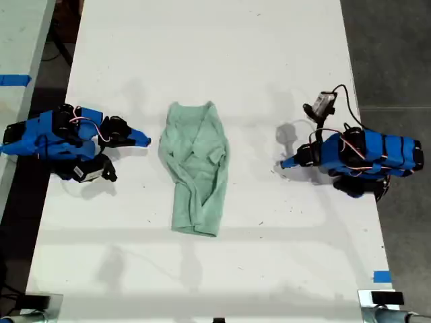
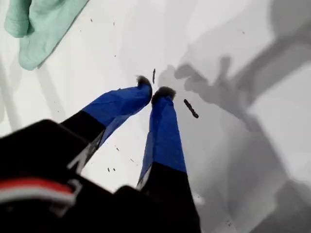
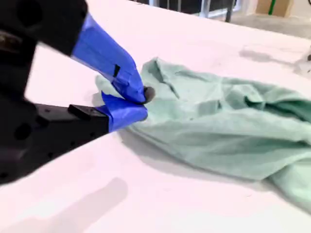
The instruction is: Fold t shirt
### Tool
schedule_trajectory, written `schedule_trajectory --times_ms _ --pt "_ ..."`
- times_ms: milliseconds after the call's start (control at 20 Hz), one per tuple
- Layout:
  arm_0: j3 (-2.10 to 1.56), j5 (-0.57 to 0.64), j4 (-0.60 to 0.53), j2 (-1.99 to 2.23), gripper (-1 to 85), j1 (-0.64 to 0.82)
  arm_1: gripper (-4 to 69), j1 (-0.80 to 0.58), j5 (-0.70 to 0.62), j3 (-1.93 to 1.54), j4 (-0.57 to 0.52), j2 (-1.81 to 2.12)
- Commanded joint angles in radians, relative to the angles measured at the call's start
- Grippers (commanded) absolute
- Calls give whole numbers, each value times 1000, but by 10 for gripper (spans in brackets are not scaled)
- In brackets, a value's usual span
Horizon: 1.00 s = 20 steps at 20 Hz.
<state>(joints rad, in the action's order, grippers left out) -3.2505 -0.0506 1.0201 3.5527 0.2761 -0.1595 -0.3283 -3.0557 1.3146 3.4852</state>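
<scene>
The t shirt (image 1: pixel 196 171) is lying in the middle of the white table (image 1: pixel 269 67), bunched and wrinkled into a long narrow shape, with folds and creases running along its length and one straighter edge at the end nearer the exterior view's bottom. Nothing is gripping it. The first gripper (image 1: pixel 286 163) is resting low over the table on the side of the t shirt toward the exterior view's right, well apart from the cloth, its blue-taped tip pointing toward the t shirt. In the first wrist view this pincer (image 2: pixel 154 90) is showing its two blue fingers (image 2: pixel 163 131) drawn together until their dark tips are almost meeting, with only bare table between and beneath them, and a corner of the t shirt (image 2: pixel 41 24) is showing far off from the tips. The second gripper (image 1: pixel 145 141) is sitting on the other side of the t shirt, toward the exterior view's left, just beside the cloth's edge and pointing at it. In the second wrist view its jaws (image 3: pixel 141 104) are closed together at the tips and are holding nothing, with the wrinkled t shirt (image 3: pixel 228 121) spreading right behind them. Whether those tips are brushing the cloth cannot be told from that view; in the exterior view a thin strip of table is showing between them.
</scene>
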Motion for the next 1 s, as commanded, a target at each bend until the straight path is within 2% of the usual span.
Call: schedule_trajectory --times_ms 0,250,350,450,950 --pt "-40 9 -3 25 -3 12 38 0 9 -57 9 11" --pt "-40 18 -3 26 -3 29 39 5 14 -57 9 11" --pt "-40 94 -3 26 -3 124 40 3 14 -57 9 11" --pt "-40 117 -3 26 -3 187 42 -3 12 -57 9 11" --pt "-40 114 -3 26 -3 156 12 -21 -9 -57 9 11"
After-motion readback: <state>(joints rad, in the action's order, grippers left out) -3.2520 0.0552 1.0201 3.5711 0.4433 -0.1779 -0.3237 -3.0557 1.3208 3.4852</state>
